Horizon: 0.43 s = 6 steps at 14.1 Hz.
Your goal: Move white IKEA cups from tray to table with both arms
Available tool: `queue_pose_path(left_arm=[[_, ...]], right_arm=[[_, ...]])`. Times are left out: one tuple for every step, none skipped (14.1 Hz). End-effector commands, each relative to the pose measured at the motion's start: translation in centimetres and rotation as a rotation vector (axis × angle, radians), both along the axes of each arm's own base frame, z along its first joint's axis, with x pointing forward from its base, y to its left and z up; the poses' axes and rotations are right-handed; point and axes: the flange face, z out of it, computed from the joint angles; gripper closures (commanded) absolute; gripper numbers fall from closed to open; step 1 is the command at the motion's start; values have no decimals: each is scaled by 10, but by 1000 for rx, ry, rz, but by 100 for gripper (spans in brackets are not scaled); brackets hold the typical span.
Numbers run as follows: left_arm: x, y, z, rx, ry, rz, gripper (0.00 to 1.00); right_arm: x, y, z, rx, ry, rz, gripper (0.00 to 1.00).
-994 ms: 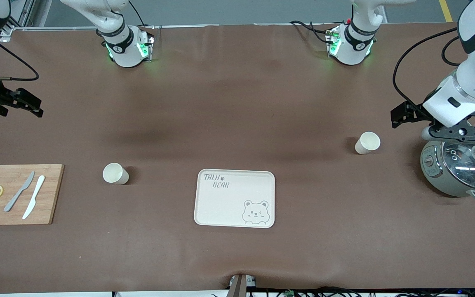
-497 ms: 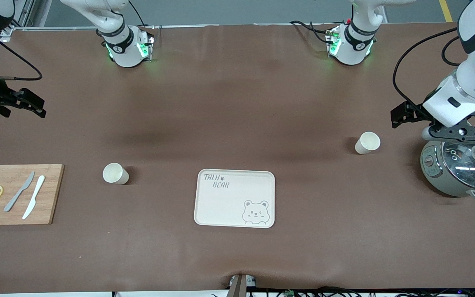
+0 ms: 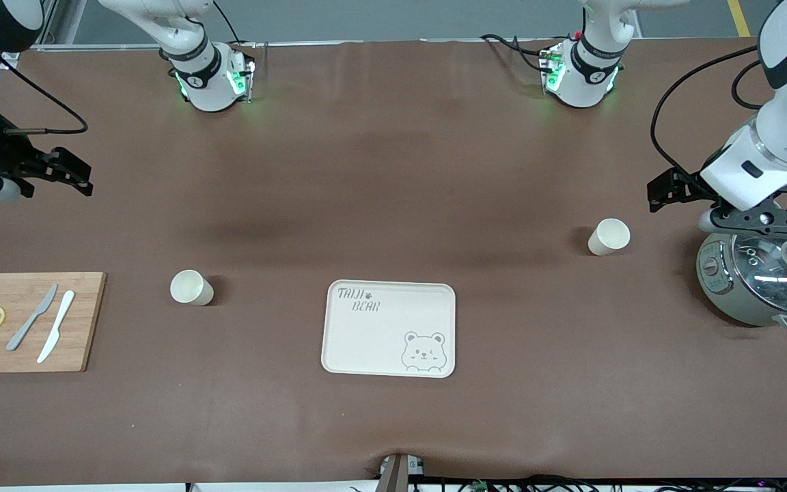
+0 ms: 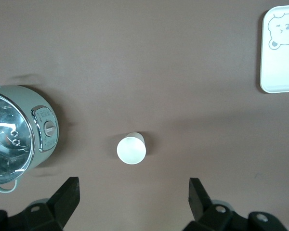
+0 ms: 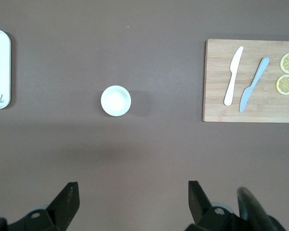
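Grippers: left gripper (image 3: 667, 193) hangs empty with jaws spread wide, over bare table (image 3: 393, 171) between the cup at its end and the cooker (image 3: 766, 277); right gripper (image 3: 65, 176), equally wide and empty, is over the table at the right arm's end.
Cups: one cup (image 3: 609, 236) stands upright on the table toward the left arm's end, the other cup (image 3: 191, 287) toward the right arm's end, beside the cutting board (image 3: 28, 321).
Tray: tray (image 3: 389, 329) lies bare between them.
Handling: probably light, rigid, smooth, easily tipped; pinch across the wall below the rim.
Change: right gripper has drifted toward the table's middle; left unmoved.
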Motion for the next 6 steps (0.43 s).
queue_pose_path(left_arm=[[0, -2, 4, -2, 7, -9, 0], [0, -2, 4, -2, 7, -9, 0], [0, -2, 4, -1, 7, -9, 0], [0, -2, 4, -1, 7, -9, 0], [1, -2, 5, -1, 5, -9, 0], [1, -2, 5, -1, 5, -8, 0]], right_arm=[[2, -3, 0, 1, 2, 2, 0], [2, -3, 0, 1, 2, 2, 0], [2, -3, -1, 1, 4, 2, 0], [1, -3, -1, 1, 5, 2, 0], [1, -3, -1, 1, 7, 2, 0], [1, -3, -1, 1, 7, 2, 0]])
